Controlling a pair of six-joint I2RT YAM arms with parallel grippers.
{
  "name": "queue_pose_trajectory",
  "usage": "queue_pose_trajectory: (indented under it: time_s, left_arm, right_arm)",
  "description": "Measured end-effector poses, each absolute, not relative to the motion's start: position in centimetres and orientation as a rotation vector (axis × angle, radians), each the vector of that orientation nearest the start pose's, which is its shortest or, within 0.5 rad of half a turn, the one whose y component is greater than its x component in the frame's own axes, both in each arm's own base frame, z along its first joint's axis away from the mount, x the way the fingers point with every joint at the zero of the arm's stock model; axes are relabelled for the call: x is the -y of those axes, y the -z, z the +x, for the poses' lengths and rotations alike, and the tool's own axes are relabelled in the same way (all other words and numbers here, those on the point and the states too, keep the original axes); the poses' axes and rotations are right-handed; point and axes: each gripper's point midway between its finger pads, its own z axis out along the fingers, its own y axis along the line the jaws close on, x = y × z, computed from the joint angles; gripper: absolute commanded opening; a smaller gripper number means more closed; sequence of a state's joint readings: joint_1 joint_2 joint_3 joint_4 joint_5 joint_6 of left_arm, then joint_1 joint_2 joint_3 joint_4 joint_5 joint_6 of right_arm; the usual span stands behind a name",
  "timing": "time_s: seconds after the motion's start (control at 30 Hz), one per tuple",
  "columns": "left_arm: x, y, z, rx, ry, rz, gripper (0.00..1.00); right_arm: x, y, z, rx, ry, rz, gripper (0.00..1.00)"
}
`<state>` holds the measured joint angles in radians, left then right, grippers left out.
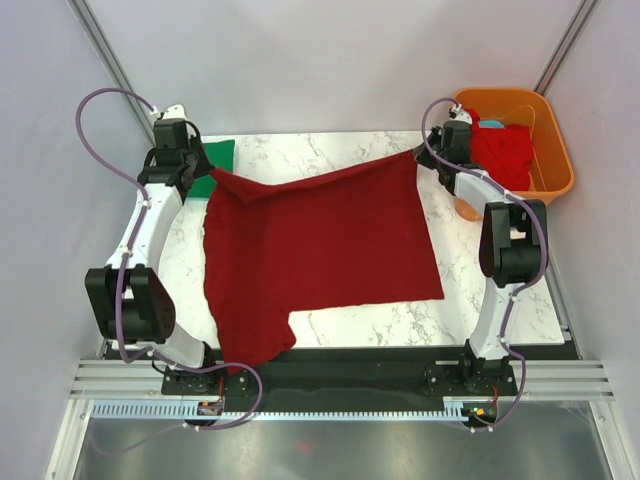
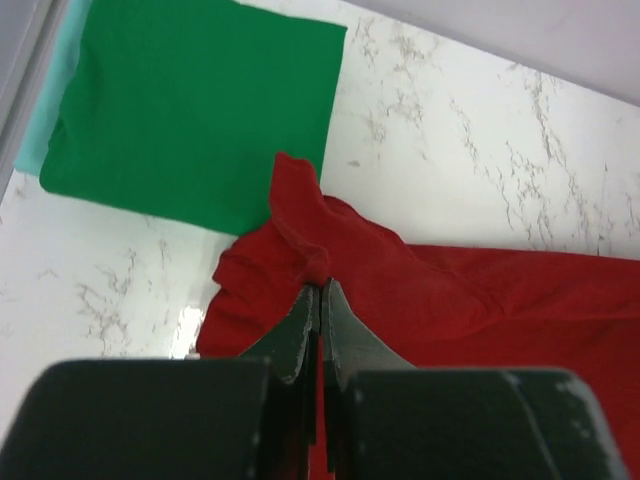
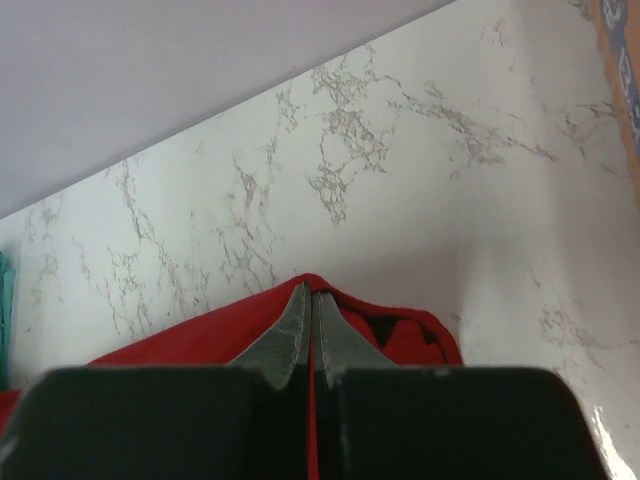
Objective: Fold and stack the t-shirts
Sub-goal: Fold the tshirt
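A dark maroon t-shirt (image 1: 320, 250) lies spread over the marble table, one sleeve hanging toward the near edge. My left gripper (image 1: 205, 170) is shut on its far left corner, seen in the left wrist view (image 2: 320, 290) pinching bunched maroon cloth (image 2: 330, 250). My right gripper (image 1: 425, 155) is shut on its far right corner, and the right wrist view (image 3: 312, 292) shows the cloth's edge (image 3: 400, 330) between the fingertips. A folded green t-shirt (image 1: 215, 165) lies at the far left, with a light blue one (image 2: 45, 130) under it.
An orange plastic tub (image 1: 545, 150) stands on the table's far right corner and holds a brighter red shirt (image 1: 500, 150). Grey walls close in on the left, right and back. The table's black front edge (image 1: 380, 355) runs between the arm bases.
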<state>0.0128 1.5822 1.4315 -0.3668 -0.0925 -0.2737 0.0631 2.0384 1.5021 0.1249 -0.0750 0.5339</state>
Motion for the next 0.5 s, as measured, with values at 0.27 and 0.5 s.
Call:
queue_pose_trajectory:
  time_s: [0.27,0.5]
  left_arm:
    - [0.3,-23.2,41.8,-2.147,0.202,-0.444,0.02]
    - [0.7,-21.2,38.3,-2.187,0.324,-0.605,0.02]
  right_arm:
    - [-6.7,-13.4,56.0,-2.030,-0.416,0.393,0.00]
    - [-6.6,-13.3,54.3,-2.055,-0.402,0.382,0.00]
